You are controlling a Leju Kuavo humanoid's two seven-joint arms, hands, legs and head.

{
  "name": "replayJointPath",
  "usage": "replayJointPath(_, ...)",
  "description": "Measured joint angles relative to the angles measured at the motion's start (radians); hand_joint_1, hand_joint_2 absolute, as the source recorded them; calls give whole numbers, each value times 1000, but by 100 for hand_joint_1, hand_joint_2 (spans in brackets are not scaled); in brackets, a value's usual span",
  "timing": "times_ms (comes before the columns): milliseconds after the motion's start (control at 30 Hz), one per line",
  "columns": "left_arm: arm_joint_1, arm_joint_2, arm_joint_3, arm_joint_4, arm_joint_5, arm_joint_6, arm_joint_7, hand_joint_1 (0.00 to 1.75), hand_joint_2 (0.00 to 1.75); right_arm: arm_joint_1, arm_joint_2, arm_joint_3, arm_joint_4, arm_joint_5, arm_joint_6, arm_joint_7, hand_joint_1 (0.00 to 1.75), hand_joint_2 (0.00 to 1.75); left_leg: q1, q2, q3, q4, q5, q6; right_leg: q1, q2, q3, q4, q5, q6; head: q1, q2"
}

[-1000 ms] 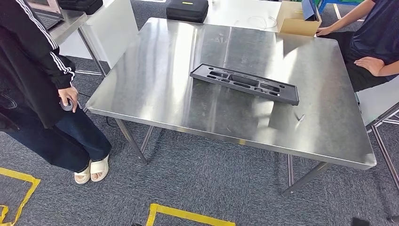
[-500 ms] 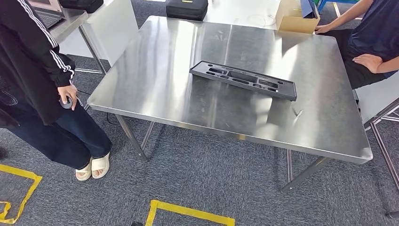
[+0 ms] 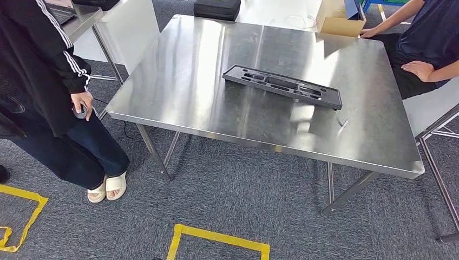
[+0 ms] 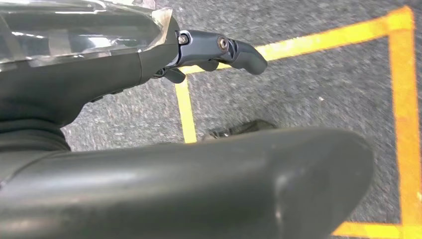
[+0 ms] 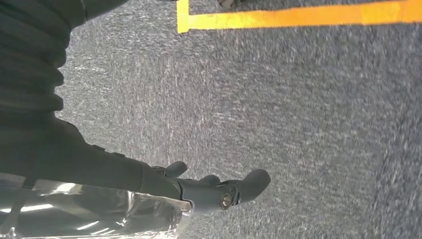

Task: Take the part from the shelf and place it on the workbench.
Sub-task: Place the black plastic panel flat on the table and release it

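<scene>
Two people flank the workbench [image 3: 178, 81] in my head view. At its 9 o'clock, one person [image 3: 38, 81] in a dark striped-sleeve jacket stands on the carpet, holding a small dark round thing [image 3: 80, 112] that I cannot identify. The bench top is bare steel, and the part [image 3: 282, 87], a long black tray with cut-out pockets, lies flat on it a little toward 2 o'clock from the centre. Its long side runs roughly from 10 to 4 o'clock, and nothing is touching it. At the far edge, near 12 o'clock, sits a black case [image 3: 216, 8], and a cardboard box [image 3: 338, 23] is at about 1 o'clock. The second person [image 3: 427, 38] sits at the bench's 2 o'clock corner with one hand by the box. Yellow tape [image 3: 216, 238] marks the floor at 6 o'clock.

My left hand [image 4: 124, 64] hangs over the carpet and a yellow tape corner [image 4: 186, 112]. Its fingers [image 4: 239, 50] are stretched out, well apart from the thumb, and hold nothing. A glossy clear film lies along its back.

My right hand [image 5: 149, 181] hangs the same way above grey carpet near a tape line [image 5: 298, 17]. Its fingers [image 5: 249, 184] are extended, and it has hold of nothing.
</scene>
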Motion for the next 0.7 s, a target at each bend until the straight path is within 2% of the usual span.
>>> replayJointPath(33, 1, 2, -1, 0, -1, 0, -1, 0, 0, 1, 1, 3, 1, 2, 0, 0, 0, 175, -3, 2, -6, 0, 6, 10, -3, 0, -4, 1, 1, 6, 0, 0)
replayJointPath(67, 2, 3, -2, 0, -2, 0, -1, 0, 0, 2, 2, 5, 3, 5, 1, 1, 0, 175, -5, 4, -13, -1, 14, 23, -4, 0, -13, 12, -10, 7, 0, 0)
replayJointPath(100, 2, 4, -3, 0, -2, -1, -2, 0, 0, 4, 4, 7, 4, 8, 1, 2, 0, 175, -7, 6, -21, -3, 22, 36, -5, 0, -28, 42, -35, 3, 3, 0)
replayJointPath(133, 2, 5, -3, 1, -2, -1, -3, 0, 0, 4, 5, 8, 6, 11, 0, 4, 0, 175, -8, 8, -31, -4, 31, 47, -6, 0, -51, 94, -73, -6, 5, 0)
replayJointPath(200, 3, 7, -4, 1, -2, -1, -5, 0, 0, 4, 8, 12, 7, 15, -1, 9, 0, 175, -17, 11, -55, -4, 47, 60, 0, 0, -99, 237, -152, -20, 9, 0)
replayJointPath(233, 4, 7, -5, 1, -2, -1, -6, 0, 0, 4, 8, 14, 7, 16, -1, 11, 0, 175, -22, 13, -67, -3, 56, 64, 3, 0, -108, 289, -173, -21, 9, 0)
replayJointPath(267, 5, 7, -6, 1, -2, 0, -8, 0, 0, 4, 8, 15, 7, 16, -1, 11, 0, 175, -26, 14, -78, -3, 64, 66, 8, 0, -100, 307, -178, -19, 9, 0)
replayJointPath(300, 6, 7, -8, 1, -3, 1, -9, 0, 0, 5, 8, 16, 7, 15, -1, 11, 0, 175, -30, 14, -88, -3, 72, 67, 13, 0, -71, 282, -166, -14, 9, 0)
replayJointPath(333, 7, 8, -10, 1, -4, 3, -11, 0, 0, 5, 8, 16, 7, 11, -1, 10, 0, 175, -32, 14, -97, -2, 80, 67, 19, 0, -24, 222, -147, -12, 9, 0)
replayJointPath(367, 7, 7, -12, 1, -6, 4, -12, 0, 0, 4, 8, 17, 7, 7, 1, 7, 0, 175, -33, 14, -104, -2, 88, 66, 25, 0, 33, 141, -131, -14, 9, 0)
replayJointPath(400, 7, 6, -15, 1, -9, 6, -13, 0, 0, 3, 7, 17, 7, 0, 3, 2, 0, 175, -35, 14, -110, -1, 96, 63, 31, -1, 87, 62, -122, -19, 9, 0)
replayJointPath(433, 7, 6, -19, 1, -11, 6, -14, 0, 0, 3, 8, 17, 7, -7, 5, -4, 0, 175, -37, 15, -113, -2, 104, 60, 37, -2, 121, 5, -118, -26, 8, 0)
replayJointPath(467, 7, 5, -22, 1, -13, 7, -14, 0, 0, 3, 8, 17, 7, -13, 7, -10, 0, 175, -38, 16, -115, -2, 112, 56, 41, -2, 138, -27, -118, -32, 8, 0)
replayJointPath(500, 7, 4, -24, 1, -15, 7, -13, 0, 0, 5, 8, 17, 7, -19, 9, -15, 0, 175, -39, 17, -117, -4, 120, 51, 43, -2, 138, -37, -115, -38, 7, 0)
replayJointPath(533, 8, 5, -26, 1, -17, 7, -13, 0, 0, 7, 10, 16, 8, -23, 10, -20, 0, 175, -39, 17, -119, -5, 126, 46, 37, -2, 131, -38, -107, -43, 7, 0)
replayJointPath(567, 8, 5, -27, 2, -18, 8, -13, 0, 0, 8, 11, 16, 8, -27, 12, -23, 0, 175, -38, 16, -124, 1, 118, 40, 32, -2, 124, -40, -98, -51, 7, 0)
replayJointPath(600, 8, 6, -29, 2, -18, 9, -13, 0, 0, 9, 13, 16, 9, -30, 14, -27, 0, 175, -36, 13, -133, 20, 92, 33, 25, -4, 117, -43, -88, -61, 3, 0)
replayJointPath(633, 9, 7, -30, 2, -19, 10, -13, 0, 0, 10, 15, 16, 10, -33, 15, -30, 0, 175, -32, 11, -146, 61, 49, 24, 20, -5, 108, -45, -77, -68, 1, 0)
replayJointPath(700, 9, 8, -33, 2, -19, 11, -12, 0, 0, 12, 18, 15, 10, -36, 17, -33, 0, 175, -18, 9, -178, 189, -50, 6, 19, -7, 88, -44, -60, -73, -5, 0)
